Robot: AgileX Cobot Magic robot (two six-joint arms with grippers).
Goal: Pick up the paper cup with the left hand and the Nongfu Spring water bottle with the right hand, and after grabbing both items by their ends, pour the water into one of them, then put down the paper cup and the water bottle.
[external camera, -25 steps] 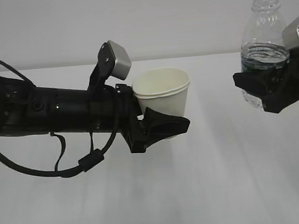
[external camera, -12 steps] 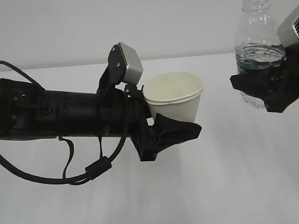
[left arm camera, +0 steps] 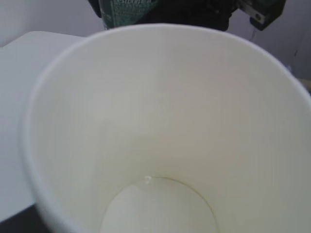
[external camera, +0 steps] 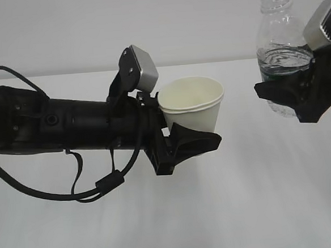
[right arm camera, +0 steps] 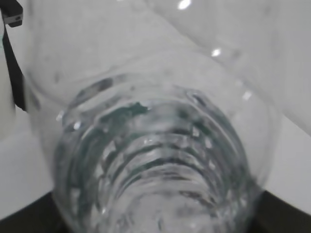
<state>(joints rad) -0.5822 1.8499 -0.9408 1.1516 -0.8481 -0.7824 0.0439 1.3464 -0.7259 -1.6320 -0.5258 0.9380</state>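
A plain white table (external camera: 228, 210) is seen below both arms; only soft grey shadows (external camera: 177, 211) are cast on its surface.

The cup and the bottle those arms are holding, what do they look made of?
The paper cup looks like thin matte white paper: rolled rim, dull cream inside, no shine. The water bottle looks like clear glossy plastic: see-through ribbed walls with bright glints, and the water level showing through.

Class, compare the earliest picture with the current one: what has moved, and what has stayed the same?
The left hand carried the cup rightward, toward the bottle. The right hand lifted the bottle slightly and shifted it left. Both grips are unchanged; the bottle is upright, and no water is pouring.
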